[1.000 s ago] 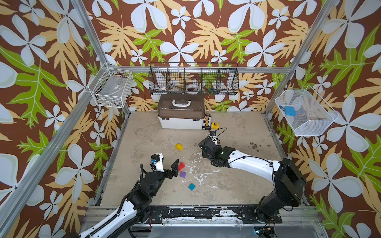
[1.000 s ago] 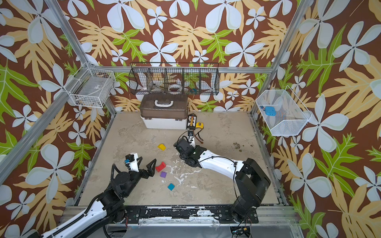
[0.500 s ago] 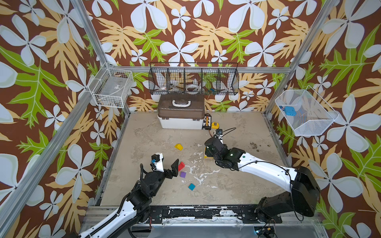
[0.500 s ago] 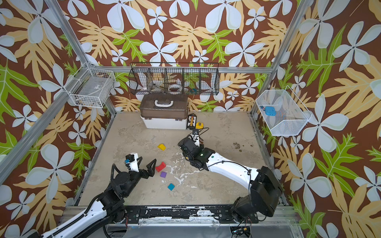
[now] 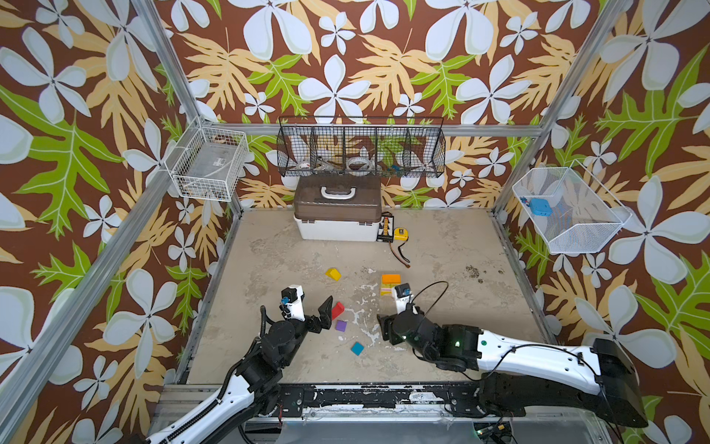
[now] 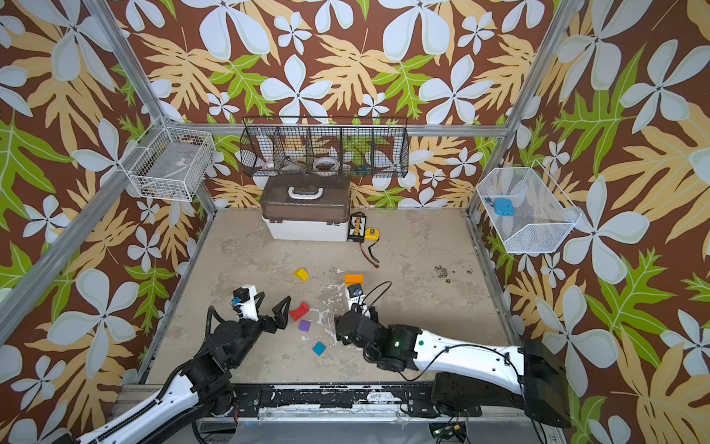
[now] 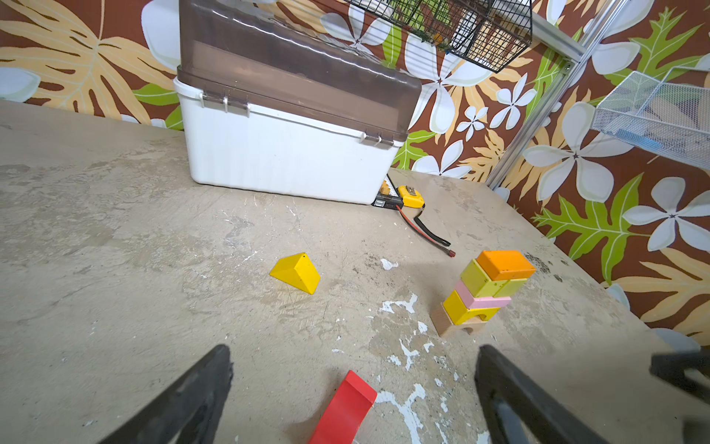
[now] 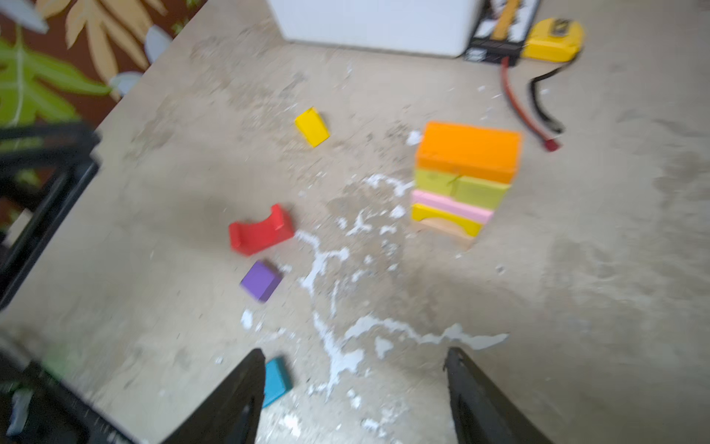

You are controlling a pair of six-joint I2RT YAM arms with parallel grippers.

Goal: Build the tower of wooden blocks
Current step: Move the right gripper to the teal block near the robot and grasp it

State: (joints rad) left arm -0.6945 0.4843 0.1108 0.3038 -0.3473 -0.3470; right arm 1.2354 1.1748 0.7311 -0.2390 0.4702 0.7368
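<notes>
Back from the tower comes the right arm. A second ago its gripper sat right up against the stack, and now the right gripper (image 8: 353, 353) hangs nearer the front edge of the table (image 5: 461, 269). Its fingers are spread with nothing between them (the wrist view is blurred, but the gap is plain enough). The left arm has not budged.

The tower (image 5: 390, 285) stands free, a little right of the table's middle. From the bottom up it has a plain wood arch (image 7: 447, 326), a yellow arch (image 7: 457, 309), a pink slab (image 7: 488, 301), a pair of yellow-green blocks (image 7: 480, 278) side by side, and an orange block (image 7: 503, 265) on top.

Four blocks lie loose to its left. A yellow wedge (image 5: 333, 273) sits alone toward the back. A red arch (image 5: 338, 309) lies with its hollow turned up, and a purple block (image 5: 340, 325) is just in front of it. A teal block (image 5: 357, 348) is nearest the front, close by the right gripper.

The left gripper (image 7: 353, 350) is spread as wide as it goes and holds nothing; the red arch lies just beside one finger.

Against the back wall sit a white box (image 5: 338, 226) with a brown lid and a yellow tape measure (image 5: 400, 233).
</notes>
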